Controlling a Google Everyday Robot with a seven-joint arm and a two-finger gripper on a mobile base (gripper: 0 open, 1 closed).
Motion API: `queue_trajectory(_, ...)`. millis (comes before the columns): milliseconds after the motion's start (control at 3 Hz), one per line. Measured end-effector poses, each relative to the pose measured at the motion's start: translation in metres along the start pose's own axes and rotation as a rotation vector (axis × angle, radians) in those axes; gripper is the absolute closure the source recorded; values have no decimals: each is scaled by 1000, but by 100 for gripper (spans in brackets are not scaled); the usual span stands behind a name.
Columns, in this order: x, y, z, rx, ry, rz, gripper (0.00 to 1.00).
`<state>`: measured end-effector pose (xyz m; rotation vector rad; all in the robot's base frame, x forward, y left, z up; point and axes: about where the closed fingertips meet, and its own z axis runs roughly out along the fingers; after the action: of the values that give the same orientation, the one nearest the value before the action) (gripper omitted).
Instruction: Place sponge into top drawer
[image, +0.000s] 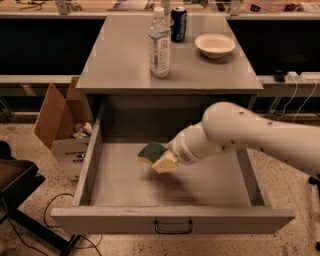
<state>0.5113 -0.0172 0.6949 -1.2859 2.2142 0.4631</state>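
Where the speckled floor (300, 240) runs back into a dim room, a grey desk (120, 70) stands with its top drawer (90, 165) pulled wide out. The drawer's front panel and dark handle (173, 227) are nearest the camera.

The hand (161, 161) hangs inside the drawer, over the rear middle of its floor. It is closed on the sponge (150, 150), whose green top sticks out to the hand's left. A faint shadow lies on the drawer floor below.

The white arm (250, 132) comes in from the right and covers the drawer's right rear corner and part of its right wall. The hand's far finger cannot be made out behind the sponge.

Well behind and above the hand, a water bottle (159, 45), a can (178, 24) and a pale bowl (215, 45) stand on the desk top. Far to the hand's left an open cardboard box (55, 120) sits beside the desk, its contents unclear. A black frame (15, 185) and a cable (52, 215) lie nearer the camera.
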Motion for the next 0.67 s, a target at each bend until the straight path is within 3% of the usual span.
queue_trajectory(333, 32, 5, 46, 0, -125, 41, 97)
queue_trajectory(667, 30, 4, 45, 4, -122, 34, 75)
